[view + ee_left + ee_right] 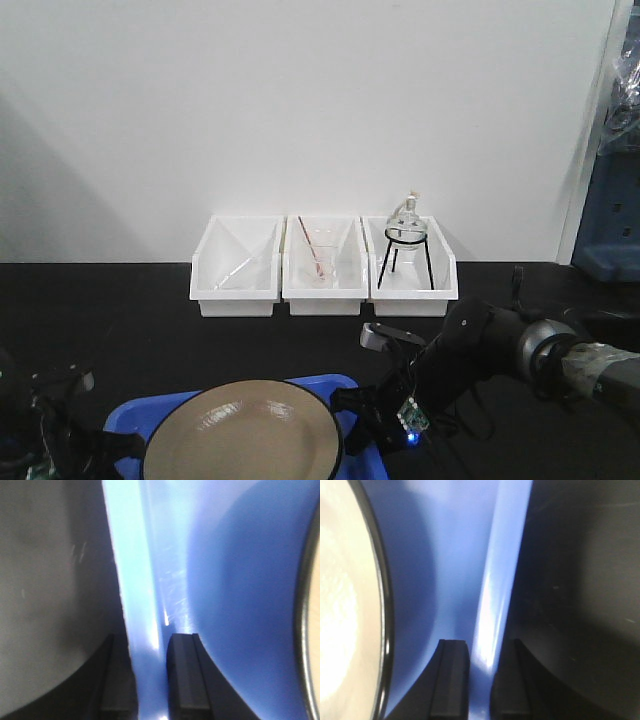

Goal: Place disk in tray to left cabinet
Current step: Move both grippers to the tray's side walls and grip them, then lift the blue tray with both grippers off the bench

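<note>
The blue tray [338,386] lies at the near edge of the black tabletop, and the tan disk [243,436] rests inside it, filling most of it. My left gripper [97,441] is at the tray's left rim. The left wrist view has its jaws [150,680] straddling that rim, shut on it, with tray floor [235,580] and the disk's edge [314,630] to the right. My right gripper [366,414] is at the tray's right rim. Its jaws [480,680] are shut on the rim in the right wrist view, beside the tray floor [450,555] and disk [345,620]. The cabinet is out of view.
Three white bins [238,268] [323,270] [413,272] stand in a row against the white wall. The middle one holds a thin red stick, the right one a round flask [406,222] on a black tripod. A blue object [610,235] stands at the far right edge.
</note>
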`<state>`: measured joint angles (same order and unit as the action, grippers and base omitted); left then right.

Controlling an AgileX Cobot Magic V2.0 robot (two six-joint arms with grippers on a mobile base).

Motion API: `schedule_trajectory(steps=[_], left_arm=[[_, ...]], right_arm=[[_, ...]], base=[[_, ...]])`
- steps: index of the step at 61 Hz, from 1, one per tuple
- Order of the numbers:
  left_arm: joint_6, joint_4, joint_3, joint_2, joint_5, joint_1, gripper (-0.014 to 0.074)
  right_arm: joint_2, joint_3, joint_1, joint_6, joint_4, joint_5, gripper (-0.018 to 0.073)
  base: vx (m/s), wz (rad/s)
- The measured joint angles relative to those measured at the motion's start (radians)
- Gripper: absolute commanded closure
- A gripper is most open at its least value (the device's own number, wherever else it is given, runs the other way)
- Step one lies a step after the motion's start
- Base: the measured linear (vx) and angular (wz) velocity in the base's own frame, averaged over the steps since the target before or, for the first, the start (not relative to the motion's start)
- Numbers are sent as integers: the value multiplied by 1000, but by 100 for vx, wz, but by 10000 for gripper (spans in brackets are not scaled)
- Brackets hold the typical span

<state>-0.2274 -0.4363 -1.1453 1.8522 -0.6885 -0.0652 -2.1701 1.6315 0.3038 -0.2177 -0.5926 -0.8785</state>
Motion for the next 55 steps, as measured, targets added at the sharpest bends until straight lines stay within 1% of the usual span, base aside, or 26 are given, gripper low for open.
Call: schedule_trajectory(steps=[7,15,28,37,44,53,55], left_arm=[[40,27,-96,0,-92,5,603],[74,56,-186,-1,-180,7,603],[130,91,-295,-2,-321,11,603],[174,116,-373,-2,-392,12,603],[203,119,-441,-2,-437,12,603],[227,86,-530,-3,-487,12,603],[244,74,-548,-3,-496,12,603]], right_arm=[[0,27,-2,52,15,-31,552],[-1,75,-3,100,45,-102,552],[-2,185,-3,218,83,-220,552],[-2,266,-4,260,92,-270,552],[4,298,-17,298,88,-276,552],[50,299,-54,310,58,-277,552],[68,299,-63,311,48,-278,552]], base=[[0,0],[0,0],[0,0],[0,0],[0,0],[0,0],[0,0]])
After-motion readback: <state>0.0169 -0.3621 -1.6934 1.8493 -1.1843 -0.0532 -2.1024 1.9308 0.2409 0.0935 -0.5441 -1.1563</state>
